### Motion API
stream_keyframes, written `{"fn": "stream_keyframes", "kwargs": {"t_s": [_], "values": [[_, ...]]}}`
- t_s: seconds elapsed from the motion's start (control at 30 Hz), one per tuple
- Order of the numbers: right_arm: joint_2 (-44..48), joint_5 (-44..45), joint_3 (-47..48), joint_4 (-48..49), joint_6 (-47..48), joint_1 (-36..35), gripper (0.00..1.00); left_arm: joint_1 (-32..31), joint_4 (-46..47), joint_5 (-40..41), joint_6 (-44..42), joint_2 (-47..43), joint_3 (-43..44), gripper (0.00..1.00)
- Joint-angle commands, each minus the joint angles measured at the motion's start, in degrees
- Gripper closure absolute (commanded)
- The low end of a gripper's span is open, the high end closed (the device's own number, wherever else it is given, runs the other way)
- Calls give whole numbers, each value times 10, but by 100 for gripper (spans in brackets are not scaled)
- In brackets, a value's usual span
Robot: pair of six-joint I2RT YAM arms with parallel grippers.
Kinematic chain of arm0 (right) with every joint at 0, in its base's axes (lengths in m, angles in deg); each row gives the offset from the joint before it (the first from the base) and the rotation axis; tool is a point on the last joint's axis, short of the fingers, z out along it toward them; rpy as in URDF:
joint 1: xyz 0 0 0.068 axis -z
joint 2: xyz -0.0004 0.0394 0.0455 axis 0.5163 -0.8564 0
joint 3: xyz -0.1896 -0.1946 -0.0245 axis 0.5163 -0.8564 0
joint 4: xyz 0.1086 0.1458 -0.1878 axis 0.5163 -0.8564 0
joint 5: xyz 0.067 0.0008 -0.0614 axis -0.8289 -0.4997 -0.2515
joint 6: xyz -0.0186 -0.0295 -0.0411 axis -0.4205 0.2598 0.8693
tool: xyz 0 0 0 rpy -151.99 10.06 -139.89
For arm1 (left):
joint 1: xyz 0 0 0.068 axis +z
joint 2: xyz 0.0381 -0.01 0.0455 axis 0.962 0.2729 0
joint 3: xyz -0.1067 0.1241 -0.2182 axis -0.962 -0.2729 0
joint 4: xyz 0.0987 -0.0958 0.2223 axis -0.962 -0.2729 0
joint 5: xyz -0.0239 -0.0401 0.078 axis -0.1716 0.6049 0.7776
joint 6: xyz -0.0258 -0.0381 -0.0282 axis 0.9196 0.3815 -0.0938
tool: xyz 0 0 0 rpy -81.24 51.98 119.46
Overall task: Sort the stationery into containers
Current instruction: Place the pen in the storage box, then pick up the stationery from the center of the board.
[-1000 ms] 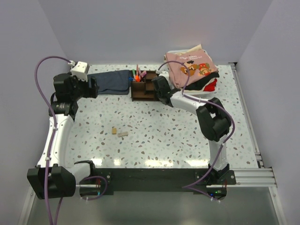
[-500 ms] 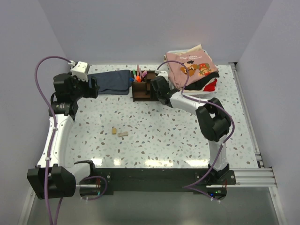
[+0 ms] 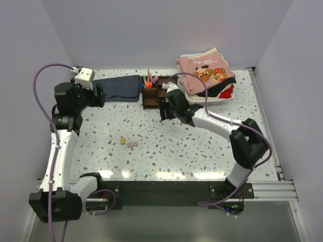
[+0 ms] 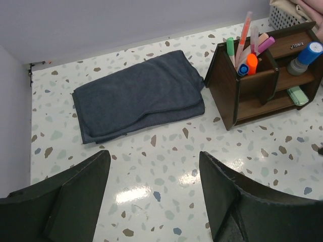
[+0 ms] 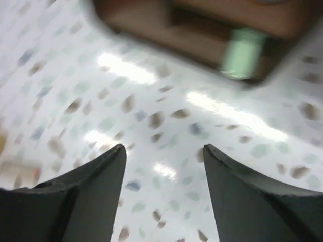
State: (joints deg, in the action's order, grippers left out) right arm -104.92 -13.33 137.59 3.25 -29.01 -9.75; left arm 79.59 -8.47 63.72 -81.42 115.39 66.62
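— Brown wood organiser [image 4: 252, 88]: where does it stand from the right gripper [image 5: 162, 151]?
— Just ahead of it, blurred in the wrist view. A green eraser [image 5: 242, 53] shows in a low compartment. That gripper is spread wide with nothing between the jaws, only table [image 5: 151, 101] beneath.
— And the left gripper [image 4: 153, 156]?
— Spread too, holding nothing. A folded cloth [image 4: 139, 96] lies ahead of it. The organiser is ahead and to its right, just beside the cloth.
— What's inside?
— Coloured pens [image 4: 247, 50] upright in the tall compartment, a bottle [image 4: 308, 53] on a higher shelf, the green eraser on the lowest.
— Anything loose?
— Two tan erasers [image 3: 123, 140] lie together on the table, well apart from both grippers, back toward the arm bases.
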Motion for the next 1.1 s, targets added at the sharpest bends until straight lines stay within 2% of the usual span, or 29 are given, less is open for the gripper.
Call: {"fn": "stream_keyframes", "kwargs": {"t_s": [0.0,0.03,0.13,0.4,0.6,1.07], "values": [[14,-388,-26,22,233,-26,41,3,5,17,0,-29,-9,24],[14,-409,-25,12,306,-50,41,5,3,25,-3,-35,-12,24],[3,-424,-18,-26,410,-92,42,6,-7,29,-5,-45,-20,24],[-58,-405,34,-18,542,-137,45,9,-10,21,2,-51,-24,24],[-95,-389,50,12,576,-152,44,8,-15,23,0,-50,-22,24],[-169,-382,109,19,564,-160,45,8,-10,29,-4,-38,-23,24]]}}
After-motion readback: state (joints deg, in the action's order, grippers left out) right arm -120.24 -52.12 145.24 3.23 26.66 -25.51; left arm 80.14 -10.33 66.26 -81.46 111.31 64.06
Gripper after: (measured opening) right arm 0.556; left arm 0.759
